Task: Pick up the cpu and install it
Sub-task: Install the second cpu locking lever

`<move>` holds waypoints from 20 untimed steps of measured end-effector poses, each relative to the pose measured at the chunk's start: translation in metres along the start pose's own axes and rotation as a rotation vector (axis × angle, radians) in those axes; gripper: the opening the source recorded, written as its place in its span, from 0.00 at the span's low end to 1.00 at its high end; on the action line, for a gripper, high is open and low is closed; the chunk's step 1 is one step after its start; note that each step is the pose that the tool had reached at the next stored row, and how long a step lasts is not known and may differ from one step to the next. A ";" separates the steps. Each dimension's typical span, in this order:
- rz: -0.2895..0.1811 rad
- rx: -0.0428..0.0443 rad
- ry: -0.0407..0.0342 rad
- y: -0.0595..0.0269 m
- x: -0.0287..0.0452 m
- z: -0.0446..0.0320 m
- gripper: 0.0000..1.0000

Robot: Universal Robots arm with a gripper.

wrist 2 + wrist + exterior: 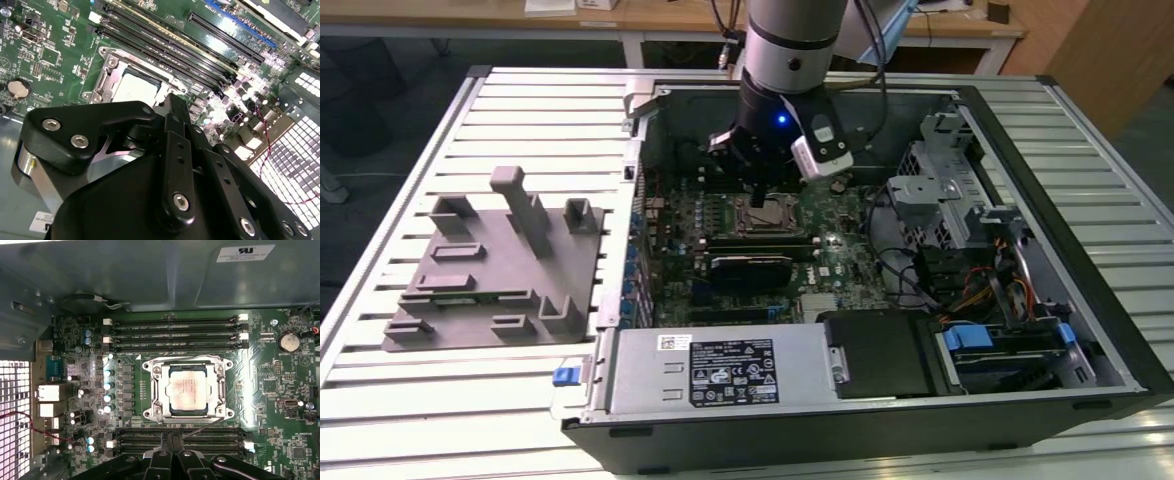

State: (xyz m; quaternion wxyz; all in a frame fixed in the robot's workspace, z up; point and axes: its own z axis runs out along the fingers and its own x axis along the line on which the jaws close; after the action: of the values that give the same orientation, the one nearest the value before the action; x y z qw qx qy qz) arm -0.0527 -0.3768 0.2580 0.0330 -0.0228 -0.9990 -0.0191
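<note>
my gripper (172, 440) hangs just above the socket (155, 390), jaws closed, holding nothing. cpu (187, 390) lies in the socket. risk: a low fingertip scrapes the memory sticks (175, 332).

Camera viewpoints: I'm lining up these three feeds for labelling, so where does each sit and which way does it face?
Exterior view: off the arm, above, looking down on the open computer case, the grey fixture and the arm.
First wrist view: on the arm, facing the motherboard; the cpu lies in its socket, beyond the gripper.
Second wrist view: behind the gripper, looking obliquely across the board.
Both wrist views share the cpu.
</note>
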 end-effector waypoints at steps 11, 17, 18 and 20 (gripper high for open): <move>0.000 -0.0004 0.0002 -0.0068 0.0013 0.0081 0.11; 0.000 -0.0039 0.0004 -0.0080 0.0011 0.0157 0.11; 0.000 -0.0049 0.0005 -0.0081 0.0015 0.0171 0.11; -0.001 -0.0070 0.0006 -0.0083 0.0038 0.0200 0.11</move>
State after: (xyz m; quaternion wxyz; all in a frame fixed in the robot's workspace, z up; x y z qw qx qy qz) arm -0.0582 -0.3841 0.2380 0.0332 -0.0226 -0.9989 -0.0226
